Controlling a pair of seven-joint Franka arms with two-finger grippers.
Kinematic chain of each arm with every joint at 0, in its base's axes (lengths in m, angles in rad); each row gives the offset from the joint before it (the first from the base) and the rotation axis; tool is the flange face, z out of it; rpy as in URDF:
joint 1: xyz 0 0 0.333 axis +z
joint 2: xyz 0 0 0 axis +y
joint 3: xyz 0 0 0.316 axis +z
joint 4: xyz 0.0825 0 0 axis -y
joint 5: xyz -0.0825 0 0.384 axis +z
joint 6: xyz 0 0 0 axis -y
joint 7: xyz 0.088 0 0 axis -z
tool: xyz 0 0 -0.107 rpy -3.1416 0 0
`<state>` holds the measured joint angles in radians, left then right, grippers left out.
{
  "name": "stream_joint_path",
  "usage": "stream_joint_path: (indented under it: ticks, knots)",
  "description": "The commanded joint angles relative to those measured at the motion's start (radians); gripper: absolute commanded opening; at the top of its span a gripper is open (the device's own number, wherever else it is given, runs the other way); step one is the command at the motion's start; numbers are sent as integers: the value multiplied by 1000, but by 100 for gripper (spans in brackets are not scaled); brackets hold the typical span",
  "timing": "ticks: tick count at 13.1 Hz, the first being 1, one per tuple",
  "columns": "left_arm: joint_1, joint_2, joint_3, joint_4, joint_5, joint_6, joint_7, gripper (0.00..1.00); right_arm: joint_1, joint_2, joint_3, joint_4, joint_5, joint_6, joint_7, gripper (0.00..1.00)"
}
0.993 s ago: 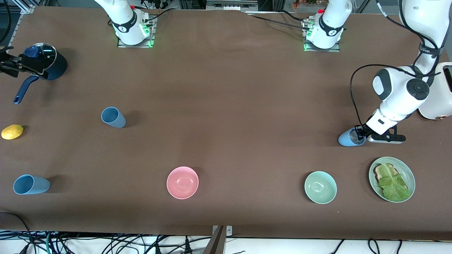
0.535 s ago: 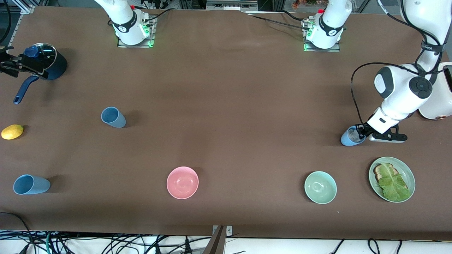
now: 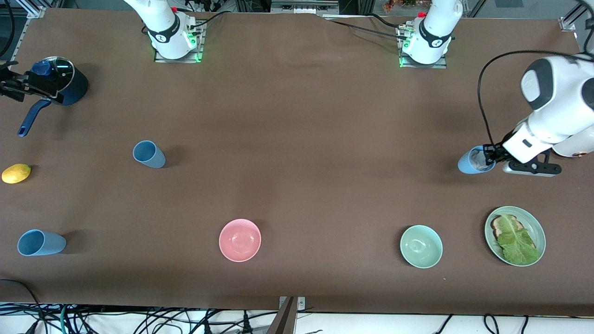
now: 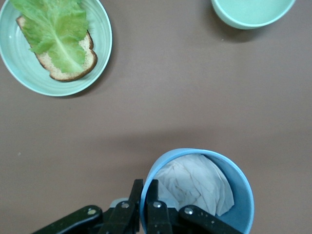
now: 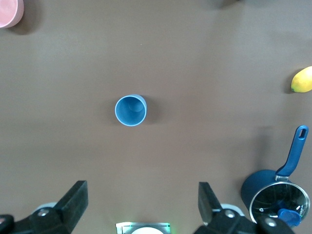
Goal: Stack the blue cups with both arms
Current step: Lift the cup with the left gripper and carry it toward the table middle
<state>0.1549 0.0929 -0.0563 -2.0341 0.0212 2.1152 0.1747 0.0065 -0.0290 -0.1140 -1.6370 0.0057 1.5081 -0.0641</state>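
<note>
My left gripper (image 3: 487, 155) (image 4: 145, 187) is shut on the rim of a blue cup (image 3: 469, 162) (image 4: 240, 190), one finger inside and one outside. It holds the cup tilted above the table at the left arm's end; crumpled white paper sits inside. A second blue cup (image 3: 149, 154) (image 5: 130, 110) stands toward the right arm's end. A third blue cup (image 3: 41, 242) sits nearer the front camera by the table's end. My right gripper (image 5: 142, 190) hangs open and empty, high over the table above the second cup.
A mint-green bowl (image 3: 421, 246) (image 4: 251, 12) and a green plate (image 3: 539, 228) (image 4: 101, 53) with bread and lettuce lie nearer the front camera than the held cup. A pink bowl (image 3: 240, 240), a yellow lemon (image 3: 16, 173) and a navy lidded pot (image 3: 69, 86) (image 5: 273, 192) are also on the table.
The left gripper has lifted the blue cup off the table and carried it up and toward the left arm's end. The right arm has not moved.
</note>
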Motion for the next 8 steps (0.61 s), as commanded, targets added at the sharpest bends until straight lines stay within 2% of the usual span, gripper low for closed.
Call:
stream_joint_path:
  ticks: [1, 3, 5, 8]
  knots:
    - [-18, 4, 0, 196, -24, -238, 5, 0, 0, -6, -3, 0, 0, -8, 0, 100]
    - [-58, 4, -4, 268, -24, -314, -41, 0, 0, -6, -3, 0, 0, -8, 0, 100]
    - [-119, 4, -10, 302, -24, -346, -156, 0, 1, -6, -3, 0, 0, -8, 0, 100]
    - [-170, 5, -91, 318, -23, -353, -355, 0, 1, -6, -3, 0, 0, -8, 0, 100]
